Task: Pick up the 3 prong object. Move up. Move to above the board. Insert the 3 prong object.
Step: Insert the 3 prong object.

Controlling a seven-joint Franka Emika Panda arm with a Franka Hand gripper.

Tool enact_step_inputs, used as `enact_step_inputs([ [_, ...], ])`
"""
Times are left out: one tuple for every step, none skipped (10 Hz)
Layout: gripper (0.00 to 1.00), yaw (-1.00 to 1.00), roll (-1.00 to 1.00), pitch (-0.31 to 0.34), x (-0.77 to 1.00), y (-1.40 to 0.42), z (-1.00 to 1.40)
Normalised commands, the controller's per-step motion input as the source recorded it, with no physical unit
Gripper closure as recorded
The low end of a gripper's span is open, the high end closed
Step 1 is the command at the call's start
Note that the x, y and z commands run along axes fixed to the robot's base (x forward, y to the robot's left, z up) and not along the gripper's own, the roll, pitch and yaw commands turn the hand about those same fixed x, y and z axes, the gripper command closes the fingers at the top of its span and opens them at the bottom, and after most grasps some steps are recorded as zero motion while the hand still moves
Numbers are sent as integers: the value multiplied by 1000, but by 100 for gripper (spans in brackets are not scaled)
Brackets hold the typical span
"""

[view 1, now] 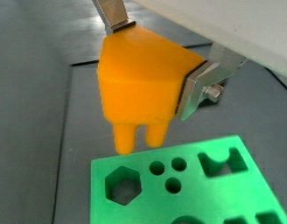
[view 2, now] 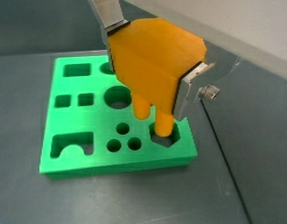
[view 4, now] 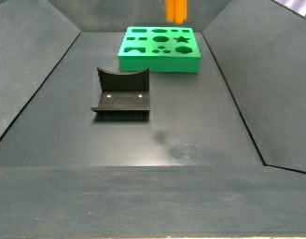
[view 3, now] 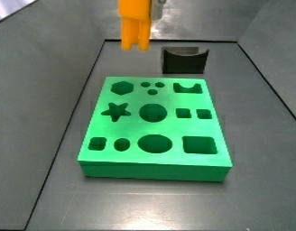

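The orange 3 prong object is clamped between my gripper's two silver fingers, prongs pointing down. It also shows in the other wrist view. The green board lies below it, with three small round holes near the prong tips, and the prongs hang clear above the board. In a side view the 3 prong object hangs high over the far edge of the board. In the other side view the object is above the board.
The dark fixture stands on the floor beyond the board, and it shows nearer the camera in the other side view. Dark sloping walls enclose the floor on both sides.
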Motion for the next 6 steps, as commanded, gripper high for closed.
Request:
enact_step_inputs([
  [100,-1000,0,-43,0,0,-197],
  [100,-1000,0,-43,0,0,-200],
  [100,-1000,0,-44,0,0,-197],
  [100,-1000,0,-47,0,0,-200],
  [100,-1000,0,-46,0,0,-197],
  [100,-1000,0,-47,0,0,-194],
])
